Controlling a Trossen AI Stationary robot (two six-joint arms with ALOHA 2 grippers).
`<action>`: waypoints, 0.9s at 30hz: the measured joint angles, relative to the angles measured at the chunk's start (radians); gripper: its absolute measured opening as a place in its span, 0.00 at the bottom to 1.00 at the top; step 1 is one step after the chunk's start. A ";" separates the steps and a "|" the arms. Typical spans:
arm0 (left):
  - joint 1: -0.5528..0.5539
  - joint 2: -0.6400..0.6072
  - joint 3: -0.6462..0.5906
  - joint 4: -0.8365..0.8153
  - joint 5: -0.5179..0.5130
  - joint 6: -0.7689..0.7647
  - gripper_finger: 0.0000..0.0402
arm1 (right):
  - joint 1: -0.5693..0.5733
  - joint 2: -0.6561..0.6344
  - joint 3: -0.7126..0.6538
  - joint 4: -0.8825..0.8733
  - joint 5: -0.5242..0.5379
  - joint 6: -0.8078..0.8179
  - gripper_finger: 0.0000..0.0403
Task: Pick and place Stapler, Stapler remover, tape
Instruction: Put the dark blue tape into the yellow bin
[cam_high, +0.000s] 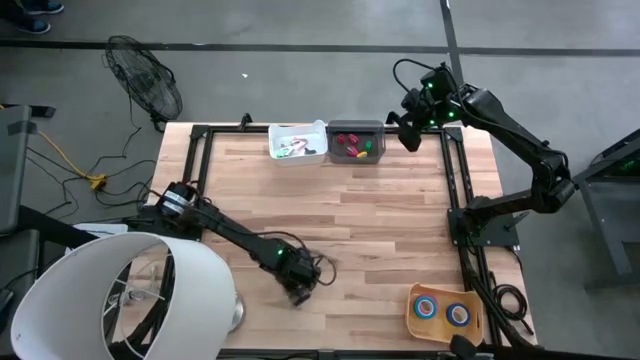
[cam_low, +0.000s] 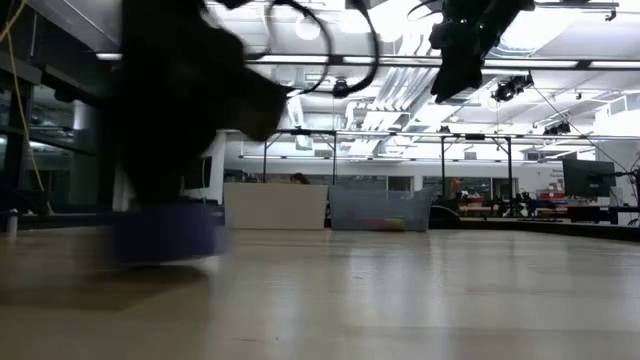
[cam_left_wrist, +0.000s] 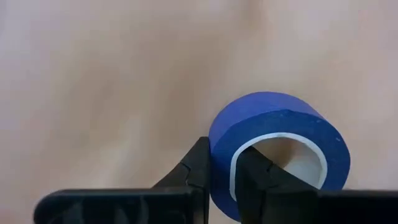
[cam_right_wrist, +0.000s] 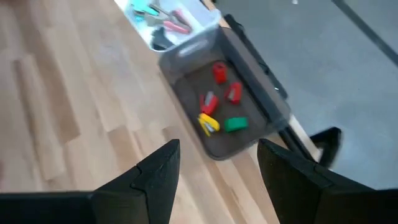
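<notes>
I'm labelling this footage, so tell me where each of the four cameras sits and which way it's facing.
High: overhead, looking straight down; both arms, table.
Low: table height, looking level into the room; left arm's dark blur, right gripper overhead.
Left wrist: past the left gripper, shut on the blue tape roll.
Right wrist: between open fingers, down on the grey bin.
Shared: high and right wrist both show that bin.

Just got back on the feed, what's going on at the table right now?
The left tool is shut on the wall of a blue tape roll near the front of the table, one finger inside the ring and one outside. The right tool hangs open above the grey bin of small coloured pieces at the far edge, beside the white bin.
</notes>
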 joint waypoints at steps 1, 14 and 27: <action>0.016 0.000 0.015 -0.010 -0.069 0.023 0.09 | 0.000 0.000 0.000 0.001 -0.018 -0.001 0.51; 0.336 -0.049 0.238 -0.027 -0.370 0.485 0.09 | 0.023 0.000 0.000 0.037 -0.163 -0.007 0.51; 0.628 -0.051 0.480 0.051 -0.332 0.977 0.09 | 0.081 0.000 0.000 0.106 -0.182 -0.087 0.51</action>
